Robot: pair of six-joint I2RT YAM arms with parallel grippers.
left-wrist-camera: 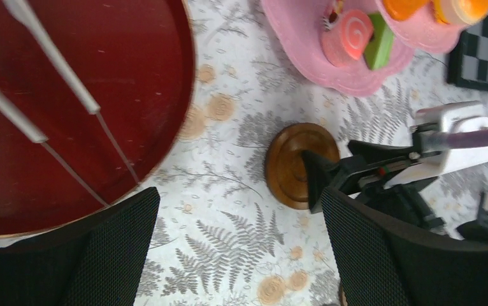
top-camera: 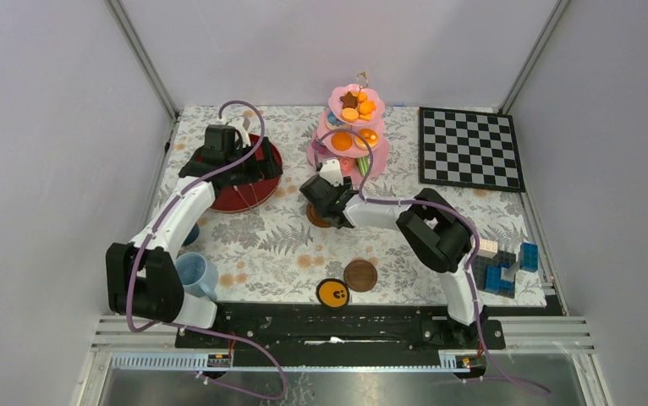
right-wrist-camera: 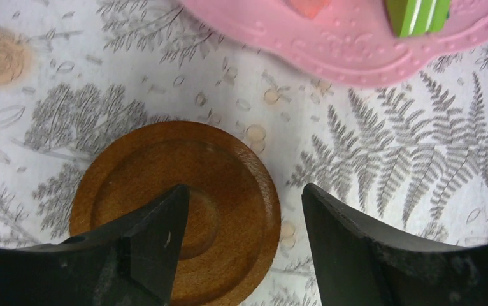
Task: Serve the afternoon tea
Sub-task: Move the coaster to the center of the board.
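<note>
The pink three-tier cake stand (top-camera: 377,157) stands at the back centre with orange pastries and a brown star biscuit (top-camera: 349,100) on top; its bottom tier (right-wrist-camera: 343,44) holds a green pastry (right-wrist-camera: 416,16). My right gripper (top-camera: 327,201) (right-wrist-camera: 244,191) is open low over a brown saucer (top-camera: 315,218) (right-wrist-camera: 229,166). One finger is above its middle, the other outside its right rim. My left gripper (top-camera: 249,169) (left-wrist-camera: 238,255) is open and empty above the right part of the dark-red tray. A second saucer (top-camera: 360,275) and a light-blue cup (top-camera: 195,272) sit near the front. No white cup shows.
A dark-red round tray (top-camera: 266,190) (left-wrist-camera: 69,95) lies under the left arm. A chessboard (top-camera: 470,148) is at the back right and a block pile (top-camera: 507,266) at the front right. A black disc with an orange centre (top-camera: 333,293) lies at the front edge.
</note>
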